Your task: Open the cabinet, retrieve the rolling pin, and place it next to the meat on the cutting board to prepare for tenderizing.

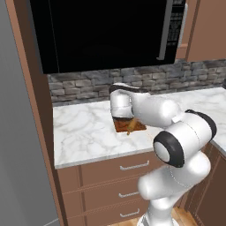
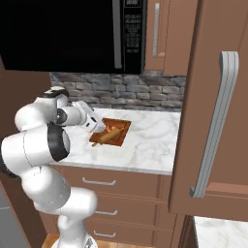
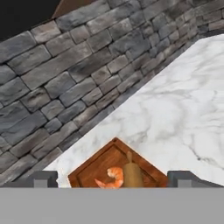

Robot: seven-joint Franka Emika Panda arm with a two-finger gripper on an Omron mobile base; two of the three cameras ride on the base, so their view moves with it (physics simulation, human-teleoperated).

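Hand view first, Inspector: what lies on the board [image 3: 94,168]?

**Inspector:** A shrimp [image 3: 113,177] and the pin [image 3: 131,173], side by side and touching or nearly so. The pin lies just beside the shrimp, on the side away from the stone wall [image 3: 65,74].

**Clerk:** And the board's position?

**Inspector:** Flat on the desk [image 3: 175,113], close to the stone wall. From the right base view the board [image 2: 121,127] sits below the microwave [image 2: 63,34], and the pin [image 2: 107,136] lies aslant across it with one end reaching past the board's near edge.

**Clerk:** State of the jaws?

**Inspector:** Spread wide, holding nothing. Both fingertips [image 3: 41,178] stand well apart, one either side of the board, with the pin lying free between them. In the right base view the gripper [image 2: 98,127] hangs just over the board's end nearest the arm.

**Clerk:** The cabinet?

**Inspector:** One cabinet door [image 2: 218,111] stands swung open, near the camera, beyond the board on the side away from the arm. Its silver handle [image 2: 215,126] is upright.

**Clerk:** Left base view?

**Inspector:** The arm covers the far part of the board [image 1: 137,127]; its whole near edge shows.
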